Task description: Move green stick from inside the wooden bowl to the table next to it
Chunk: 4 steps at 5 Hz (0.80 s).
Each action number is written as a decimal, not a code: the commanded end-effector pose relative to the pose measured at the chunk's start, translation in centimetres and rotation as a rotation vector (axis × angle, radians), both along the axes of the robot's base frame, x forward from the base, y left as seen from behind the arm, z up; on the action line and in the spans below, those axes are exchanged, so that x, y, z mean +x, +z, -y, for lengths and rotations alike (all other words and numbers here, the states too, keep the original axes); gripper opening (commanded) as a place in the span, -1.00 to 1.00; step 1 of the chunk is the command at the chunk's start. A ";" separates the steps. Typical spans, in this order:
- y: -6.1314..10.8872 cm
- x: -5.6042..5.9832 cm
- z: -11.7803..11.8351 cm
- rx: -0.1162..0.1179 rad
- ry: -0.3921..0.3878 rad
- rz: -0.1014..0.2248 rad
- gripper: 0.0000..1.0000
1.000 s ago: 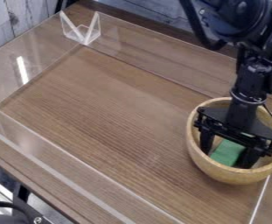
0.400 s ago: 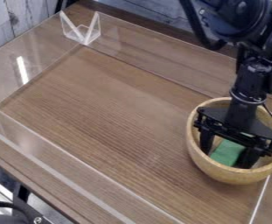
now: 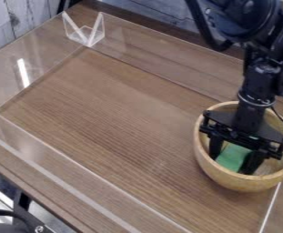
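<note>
Camera view, read from its left edge, showed you the surface [image 3: 107, 109], a dark brown wood-grain top, with low clear walls [image 3: 35, 55] standing along its edges and a bright glare on the near-left panel. At the far left corner a small clear bracket [image 3: 83, 30] stood against the wall. Moving right, the middle of the surface carried only its grain. Toward the lower right sat the wooden bowl [image 3: 217, 168], round, light tan and thick-rimmed, close to the right-hand edge. Your arm [image 3: 256, 73] came down from the upper right, black and pointing straight down into that bowl. Your hand [image 3: 242, 153] was low inside it, its two dark fingers [image 3: 213, 146] standing on either side of the green stick [image 3: 236, 160]. That stick lay inside the bowl, tilted against its floor, between the fingers. The fingers looked drawn in against its sides, but you could not tell from this angle whether they truly clenched it.
</note>
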<state>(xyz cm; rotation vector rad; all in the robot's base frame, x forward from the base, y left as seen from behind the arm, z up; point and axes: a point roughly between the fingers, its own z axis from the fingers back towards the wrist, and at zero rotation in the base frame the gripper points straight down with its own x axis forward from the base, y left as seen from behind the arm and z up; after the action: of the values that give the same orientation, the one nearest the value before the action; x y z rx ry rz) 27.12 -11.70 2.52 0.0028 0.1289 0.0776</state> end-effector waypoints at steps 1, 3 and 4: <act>0.1 0.1 -0.2 0.001 0.003 0.001 -1.00; 1.5 0.2 -0.2 -0.020 -0.002 -0.002 -1.00; 1.9 0.2 -0.2 -0.028 -0.004 -0.011 -1.00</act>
<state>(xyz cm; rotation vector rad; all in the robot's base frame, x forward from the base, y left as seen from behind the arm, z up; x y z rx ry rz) 26.33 -11.43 2.76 -0.0009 0.1982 0.0671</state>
